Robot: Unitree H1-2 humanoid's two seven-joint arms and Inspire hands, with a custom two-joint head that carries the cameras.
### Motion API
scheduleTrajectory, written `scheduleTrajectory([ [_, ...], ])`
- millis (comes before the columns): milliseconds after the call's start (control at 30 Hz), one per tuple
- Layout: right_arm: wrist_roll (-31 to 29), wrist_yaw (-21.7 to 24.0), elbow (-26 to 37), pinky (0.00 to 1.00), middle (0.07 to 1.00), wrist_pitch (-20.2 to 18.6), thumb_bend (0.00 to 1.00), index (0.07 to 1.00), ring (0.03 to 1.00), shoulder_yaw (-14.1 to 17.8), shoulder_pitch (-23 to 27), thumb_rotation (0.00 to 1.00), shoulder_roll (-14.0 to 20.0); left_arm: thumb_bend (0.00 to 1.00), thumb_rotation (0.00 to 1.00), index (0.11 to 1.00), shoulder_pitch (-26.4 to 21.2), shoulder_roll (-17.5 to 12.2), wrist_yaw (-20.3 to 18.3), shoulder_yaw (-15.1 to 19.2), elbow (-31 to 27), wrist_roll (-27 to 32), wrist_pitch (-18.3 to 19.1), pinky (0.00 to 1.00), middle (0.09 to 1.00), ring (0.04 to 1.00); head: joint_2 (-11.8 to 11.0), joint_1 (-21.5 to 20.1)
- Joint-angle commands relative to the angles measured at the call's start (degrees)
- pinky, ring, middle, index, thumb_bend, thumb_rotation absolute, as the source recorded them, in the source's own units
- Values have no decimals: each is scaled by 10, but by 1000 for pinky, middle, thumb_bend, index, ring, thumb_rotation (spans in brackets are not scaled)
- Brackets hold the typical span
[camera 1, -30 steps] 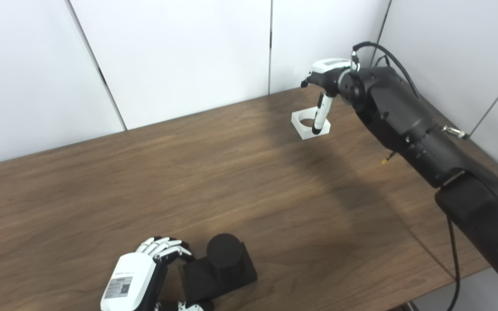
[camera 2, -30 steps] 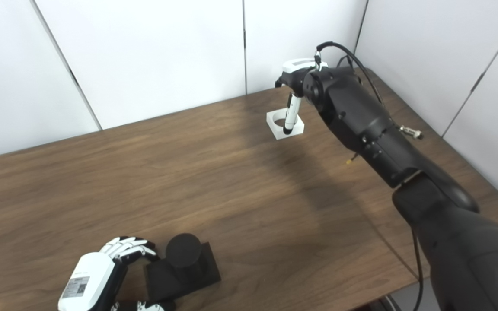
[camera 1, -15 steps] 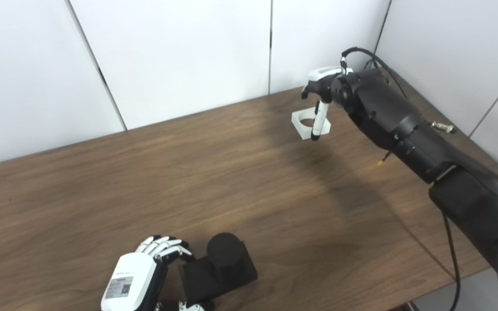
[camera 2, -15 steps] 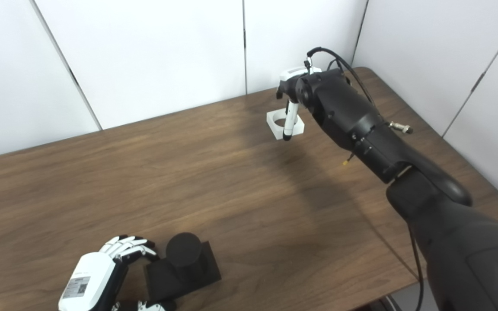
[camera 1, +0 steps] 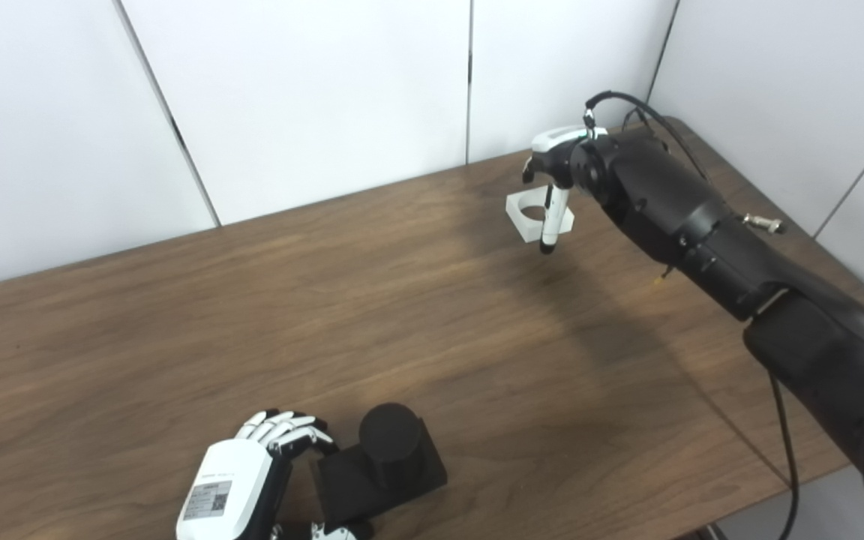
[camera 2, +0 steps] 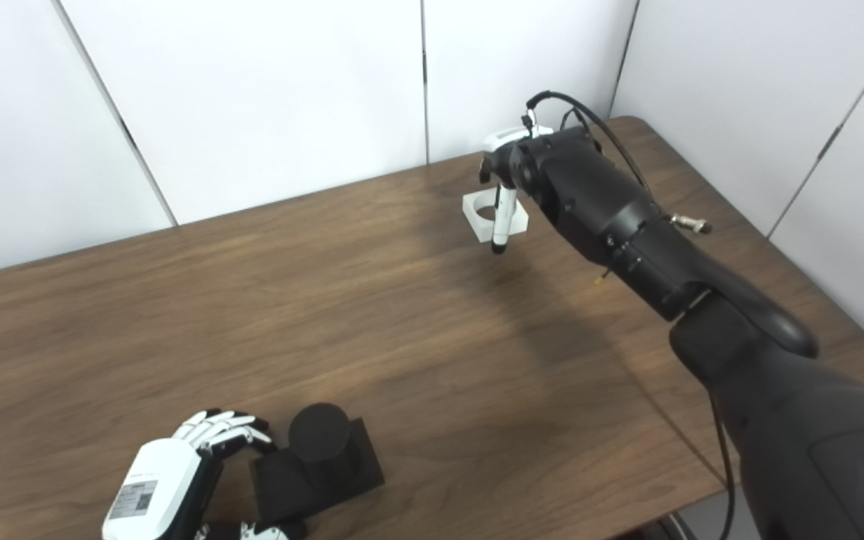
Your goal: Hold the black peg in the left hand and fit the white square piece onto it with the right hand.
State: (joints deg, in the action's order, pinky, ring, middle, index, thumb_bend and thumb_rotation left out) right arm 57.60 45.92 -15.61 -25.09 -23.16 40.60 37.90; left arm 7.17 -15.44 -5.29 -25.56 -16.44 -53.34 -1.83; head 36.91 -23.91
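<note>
The black peg (camera 1: 387,444), a short cylinder on a square base, stands near the table's front edge at the lower left. My left hand (camera 1: 233,484) is shut on its base, fingers (camera 1: 286,431) at the back left corner and thumb at the front. The white square piece (camera 1: 516,202), with a round hole, lies flat on the table at the far right. My right hand (camera 1: 556,154) hovers just over and in front of it, one straight finger (camera 1: 550,221) hanging down before its front edge. It holds nothing; most of the hand is hidden behind the wrist.
The dark wooden table (camera 1: 402,300) is bounded by white wall panels (camera 1: 312,97) behind and to the right. My black right forearm (camera 1: 702,225), with a cable looping off it, crosses the table's right side. The table's edge runs close along the lower right.
My right hand has dropped and drawn slightly nearer, its hanging finger now in front of the white piece's front edge. The white piece, the black peg and my left hand have not moved.
</note>
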Motion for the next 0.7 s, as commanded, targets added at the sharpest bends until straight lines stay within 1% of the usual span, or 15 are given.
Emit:
scheduleTrajectory([
  [0, 4, -25, 7, 1000, 1000, 7, 990, 894, 1000, 7, 28, 265, 14, 518, 48, 488, 5, 0, -32, -10, 12, -35, 19, 883, 759, 820, 1, 0],
  [67, 1, -31, 4, 1000, 1000, 10, 974, 886, 1000, 9, 26, 266, 14, 518, 48, 488, 5, 0, -32, -11, 10, -36, 19, 877, 757, 818, 1, 0],
  [167, -4, -43, 0, 1000, 999, 14, 939, 860, 1000, 11, 22, 237, 14, 519, 47, 487, 5, 0, -27, -11, 10, -35, 16, 866, 753, 815, 2, 0],
  [433, -12, -67, -1, 1000, 982, 20, 901, 804, 1000, 11, 11, 213, 15, 519, 47, 487, 6, -1, -32, -11, 4, -33, 21, 862, 752, 813, 6, -1],
  [567, -16, -80, -2, 1000, 967, 25, 878, 767, 1000, 12, 6, 185, 15, 519, 48, 487, 6, -2, -35, -12, 2, -36, 23, 863, 752, 813, 6, -1],
  [667, -20, -84, -2, 1000, 965, 27, 881, 761, 1000, 12, 2, 186, 16, 519, 48, 487, 6, -1, -37, -12, 1, -38, 25, 862, 752, 812, 6, -1],
])
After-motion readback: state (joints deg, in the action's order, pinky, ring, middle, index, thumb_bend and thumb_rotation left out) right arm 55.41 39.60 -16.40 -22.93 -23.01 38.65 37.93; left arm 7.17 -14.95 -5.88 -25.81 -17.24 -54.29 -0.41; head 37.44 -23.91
